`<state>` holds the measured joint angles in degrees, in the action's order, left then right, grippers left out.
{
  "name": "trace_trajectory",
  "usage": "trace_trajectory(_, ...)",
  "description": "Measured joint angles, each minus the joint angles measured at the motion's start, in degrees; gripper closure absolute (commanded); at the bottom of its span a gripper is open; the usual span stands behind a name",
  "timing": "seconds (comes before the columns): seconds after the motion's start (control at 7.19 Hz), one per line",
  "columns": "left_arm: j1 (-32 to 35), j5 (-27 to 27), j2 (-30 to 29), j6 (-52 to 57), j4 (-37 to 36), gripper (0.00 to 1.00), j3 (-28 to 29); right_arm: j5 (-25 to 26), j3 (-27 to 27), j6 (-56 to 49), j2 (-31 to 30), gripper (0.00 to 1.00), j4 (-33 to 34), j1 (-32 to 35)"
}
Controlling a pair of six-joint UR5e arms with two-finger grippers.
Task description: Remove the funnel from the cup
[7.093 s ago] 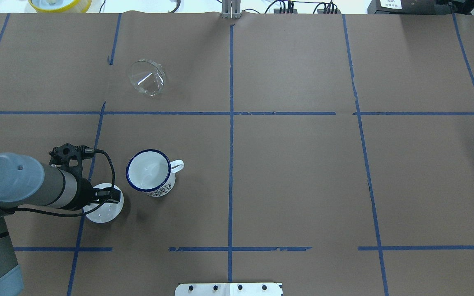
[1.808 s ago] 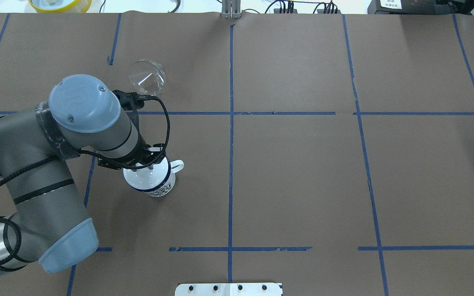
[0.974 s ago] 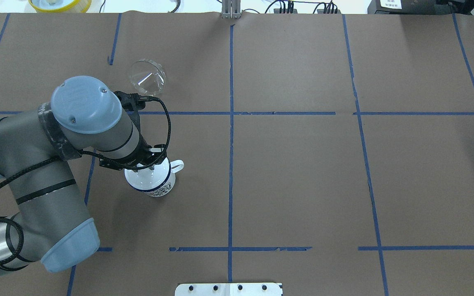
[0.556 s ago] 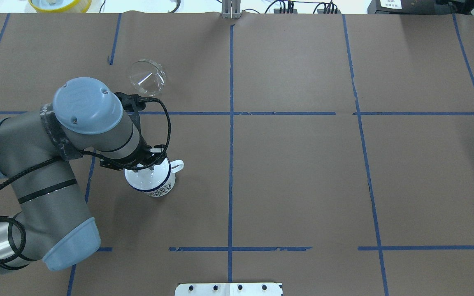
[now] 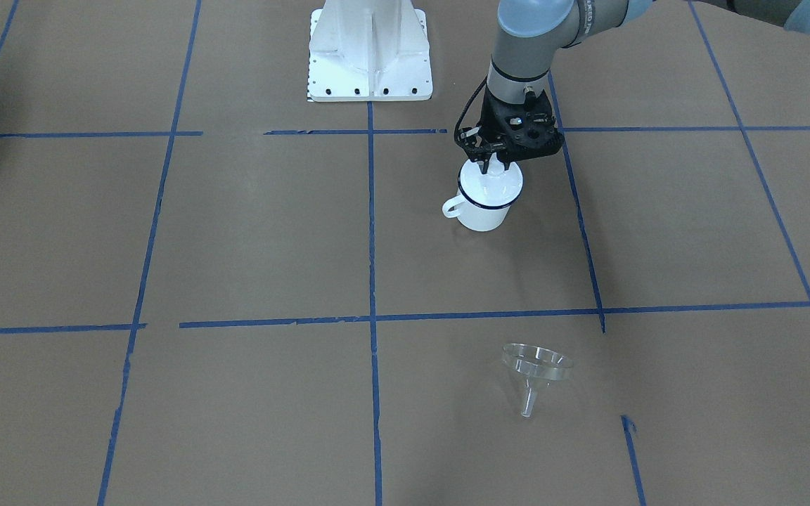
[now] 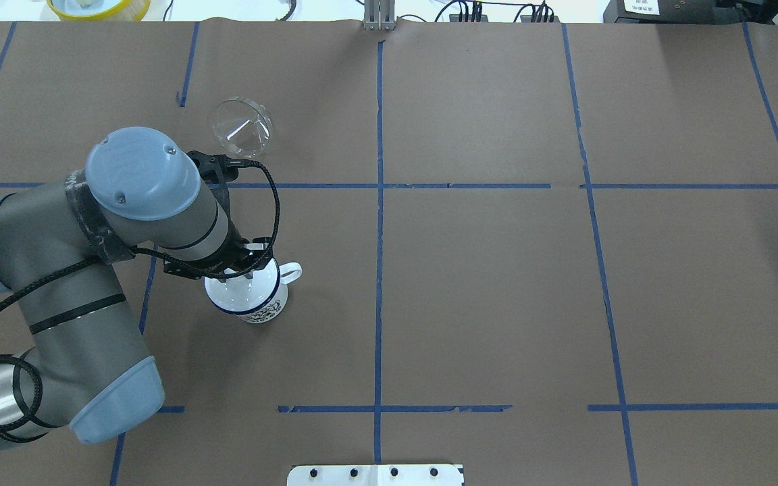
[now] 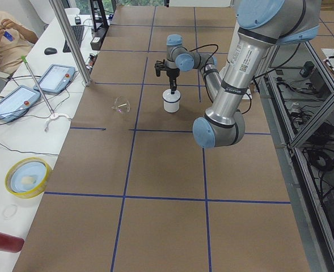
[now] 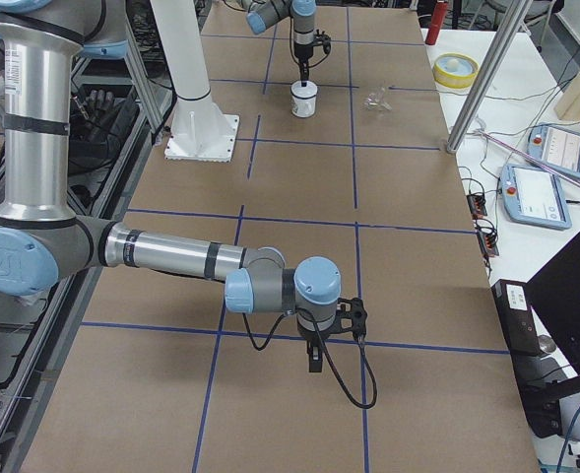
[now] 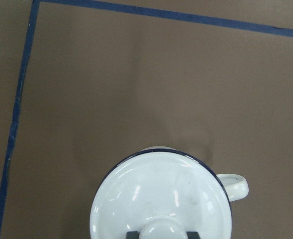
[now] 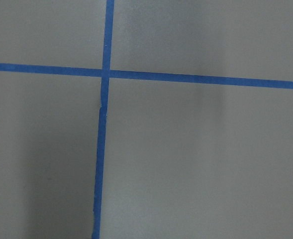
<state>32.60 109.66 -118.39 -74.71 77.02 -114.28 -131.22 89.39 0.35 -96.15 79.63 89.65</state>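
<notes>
The clear funnel (image 6: pixel 240 128) lies on its side on the brown paper, well beyond the cup and apart from it; it also shows in the front view (image 5: pixel 537 369). The white cup (image 6: pixel 258 308) with the dark blue rim stands upright, handle (image 9: pixel 234 184) to the right. A white knobbed lid (image 9: pixel 161 194) sits on the cup's mouth. My left gripper (image 5: pixel 493 166) is directly above the cup, shut on the lid's knob. My right gripper (image 8: pixel 314 360) hangs over bare paper far from them; I cannot tell whether it is open or shut.
The robot's white base plate (image 5: pixel 370 49) is in front of the cup, to the right. A yellow bowl (image 7: pixel 28 177), tablets, a metal pole (image 7: pixel 70 42) and a red cylinder (image 7: pixel 2 241) are on the white side table. Blue tape lines cross the paper.
The lid went from the table left of the cup onto the cup, carried by my left gripper. Over the last second nothing has visibly moved.
</notes>
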Motion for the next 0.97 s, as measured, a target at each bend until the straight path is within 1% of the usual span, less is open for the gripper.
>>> trace_trajectory(0.14, 0.00, -0.03, 0.00, 0.00, -0.01, 0.12, 0.00, 0.00, 0.00, 0.00, 0.00, 0.00, 0.00, 0.00)
trace_trajectory(0.28, 0.04, -0.05, 0.00, 0.00, 0.00, 0.00, -0.02, 0.00, 0.00, 0.00, 0.00, 0.00, 0.00, 0.00)
trace_trajectory(0.56, 0.61, -0.10, 0.32, 0.60, 0.24, 0.00, -0.63, 0.00, 0.00, 0.00, 0.00, 0.00, 0.00, 0.00)
trace_trajectory(0.7, 2.38, 0.04, 1.89, 3.65, 1.28, 0.00, -1.88, 0.00, 0.00, 0.00, 0.00, 0.00, 0.00, 0.00)
trace_trajectory(0.83, 5.68, 0.70, 5.58, 9.61, 4.19, 0.00, -3.70, 0.00, 0.00, 0.00, 0.00, 0.00, 0.00, 0.00)
trace_trajectory(0.97, 10.71, 3.30, 11.29, 17.60, 9.45, 0.00, -5.03, 0.00, 0.00, 0.00, 0.00, 0.00, 0.00, 0.00)
